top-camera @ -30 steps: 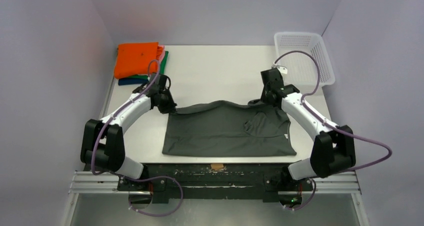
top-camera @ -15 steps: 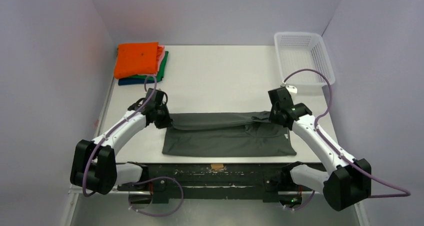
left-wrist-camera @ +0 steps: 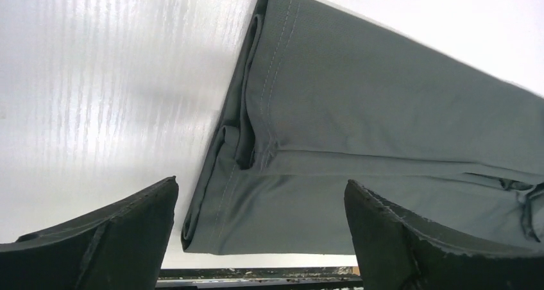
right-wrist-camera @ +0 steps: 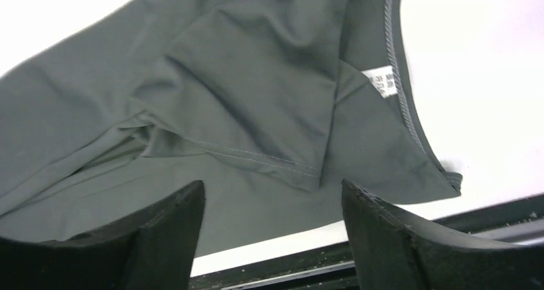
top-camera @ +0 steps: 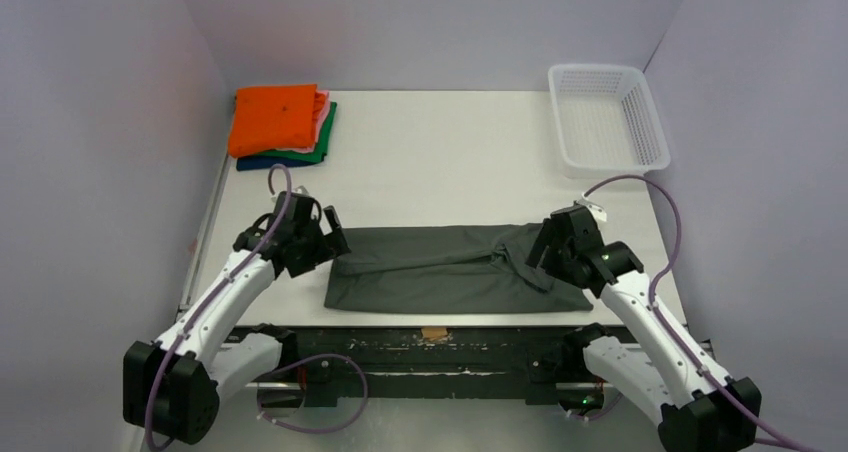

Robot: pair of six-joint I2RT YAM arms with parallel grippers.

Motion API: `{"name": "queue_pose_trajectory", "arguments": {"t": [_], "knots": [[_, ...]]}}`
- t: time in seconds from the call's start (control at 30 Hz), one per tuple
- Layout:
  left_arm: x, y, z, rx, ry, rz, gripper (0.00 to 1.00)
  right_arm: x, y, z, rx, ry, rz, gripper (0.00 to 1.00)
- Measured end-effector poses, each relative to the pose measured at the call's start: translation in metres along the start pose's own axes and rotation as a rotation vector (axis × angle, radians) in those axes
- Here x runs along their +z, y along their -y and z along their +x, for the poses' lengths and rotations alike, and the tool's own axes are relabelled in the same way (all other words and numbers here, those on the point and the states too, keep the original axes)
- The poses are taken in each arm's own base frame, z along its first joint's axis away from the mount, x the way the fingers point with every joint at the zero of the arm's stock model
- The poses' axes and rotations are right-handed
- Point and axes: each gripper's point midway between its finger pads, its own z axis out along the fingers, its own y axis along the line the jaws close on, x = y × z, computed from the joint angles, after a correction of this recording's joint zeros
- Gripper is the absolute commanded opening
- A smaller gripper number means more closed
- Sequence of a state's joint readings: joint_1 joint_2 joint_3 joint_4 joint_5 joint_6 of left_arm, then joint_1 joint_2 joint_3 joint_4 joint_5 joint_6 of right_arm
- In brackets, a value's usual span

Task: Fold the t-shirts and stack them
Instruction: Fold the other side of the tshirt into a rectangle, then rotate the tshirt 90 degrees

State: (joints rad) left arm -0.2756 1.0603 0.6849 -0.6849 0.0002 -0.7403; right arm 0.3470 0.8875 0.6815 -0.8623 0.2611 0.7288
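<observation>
A dark charcoal-grey t-shirt point(top-camera: 450, 270) lies folded into a long band near the table's front edge. Its hemmed left end point(left-wrist-camera: 256, 142) fills the left wrist view, its sleeve and collar with a white label point(right-wrist-camera: 382, 80) the right wrist view. My left gripper point(top-camera: 332, 245) hangs open over the band's left end, with nothing between its fingers point(left-wrist-camera: 115, 238). My right gripper point(top-camera: 538, 254) stands open over the band's right end, also empty. A stack of folded t-shirts, orange point(top-camera: 273, 118) on top of pink, green and dark blue, sits at the back left.
A white mesh basket point(top-camera: 606, 120) stands at the back right corner. The table's bare white surface point(top-camera: 440, 162) stretches between the stack and the basket. The black front rail point(top-camera: 430, 347) runs just below the shirt.
Both grippers carried the shirt's far edge toward the front, folding it into a narrow band. They have now let go and opened, and both arms have drawn nearer the front edge.
</observation>
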Motion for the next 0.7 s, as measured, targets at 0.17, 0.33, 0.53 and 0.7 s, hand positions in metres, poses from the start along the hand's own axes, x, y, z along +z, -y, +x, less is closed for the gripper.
{"name": "queue_pose_trajectory", "arguments": {"t": [0.17,0.33,0.53,0.7], "knots": [[-0.023,0.012,-0.012,-0.004,0.079,0.075,1.00,-0.008,-0.016,-0.014,0.050,0.068,-0.089,0.93],[-0.011,0.053,-0.020,0.028,0.027,0.201,1.00,0.015,-0.034,-0.018,0.079,0.036,-0.092,0.94],[0.031,0.075,0.004,0.077,-0.138,0.214,1.00,0.068,-0.035,0.004,0.097,-0.073,-0.017,0.94],[0.057,0.067,0.026,0.069,-0.234,0.191,1.00,0.093,-0.046,-0.008,0.110,-0.086,0.011,0.92]]}}
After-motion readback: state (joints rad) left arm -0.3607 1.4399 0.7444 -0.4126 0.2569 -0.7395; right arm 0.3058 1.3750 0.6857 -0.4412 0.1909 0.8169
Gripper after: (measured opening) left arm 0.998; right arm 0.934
